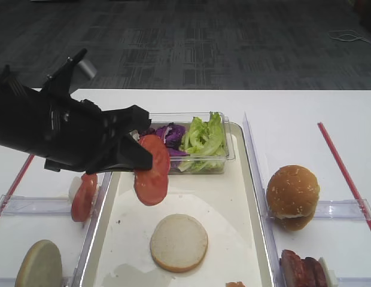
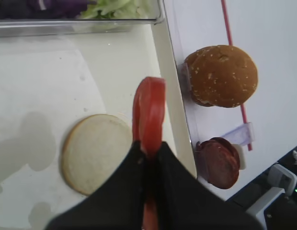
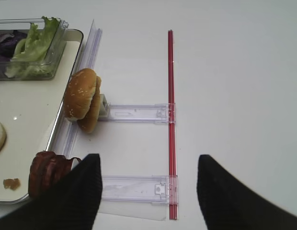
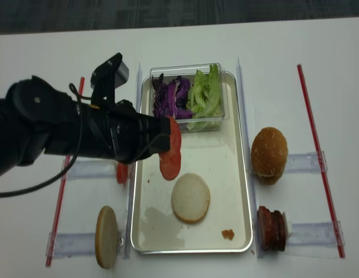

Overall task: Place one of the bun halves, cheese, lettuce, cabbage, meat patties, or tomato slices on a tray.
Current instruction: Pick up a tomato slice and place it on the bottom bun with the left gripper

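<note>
Two tomato slices (image 2: 149, 112) edge-on; patties (image 2: 220, 162) beside tray (image 2: 179, 124)

It looks like a lab or office room: a plain white table (image 1: 293, 113) stands on dark grey carpet (image 1: 203, 42), with thin red rods on the table.

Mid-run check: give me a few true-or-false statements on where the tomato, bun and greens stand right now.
1. The left tool is shut on two tomato slices above the tray. True.
2. A bun half lies cut face up on the tray. True.
3. The tomato slices already rest on that bun half. False: they hang in the air, beside it.
4. Lettuce and cabbage lie loose on the tray. False: they sit in a clear box.
</note>
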